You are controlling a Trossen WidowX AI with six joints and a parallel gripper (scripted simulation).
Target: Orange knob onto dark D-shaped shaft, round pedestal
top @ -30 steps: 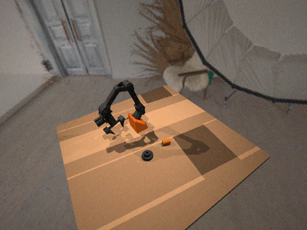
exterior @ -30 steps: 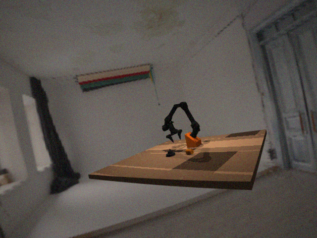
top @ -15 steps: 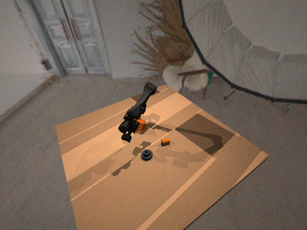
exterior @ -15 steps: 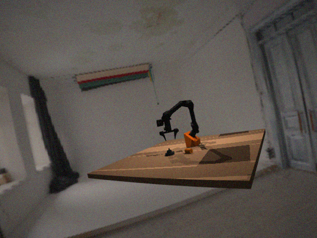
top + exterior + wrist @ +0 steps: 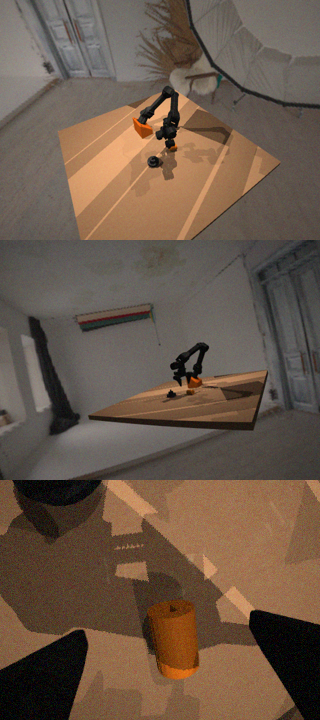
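The orange knob (image 5: pixel 173 147) (image 5: pixel 190 392) (image 5: pixel 175 640) is a small cylinder lying on its side on the table. In the wrist view its end with the dark hole points to the top of the picture. My gripper (image 5: pixel 184 384) (image 5: pixel 169 629) is open and empty above the knob, with the knob between and beyond the two spread fingertips in the wrist view. The gripper partly hides the knob in the top view. The dark round pedestal (image 5: pixel 153 162) (image 5: pixel 171 394) (image 5: pixel 57 490) stands upright beside the knob, its shaft bare; the wrist view cuts it off at the upper left.
The wooden table (image 5: pixel 144 217) (image 5: pixel 206 415) has light and dark bands and arm shadows across it. The arm's orange base (image 5: pixel 142 130) (image 5: pixel 194 382) stands behind the knob and pedestal. The arm's shadow falls around the knob in the wrist view.
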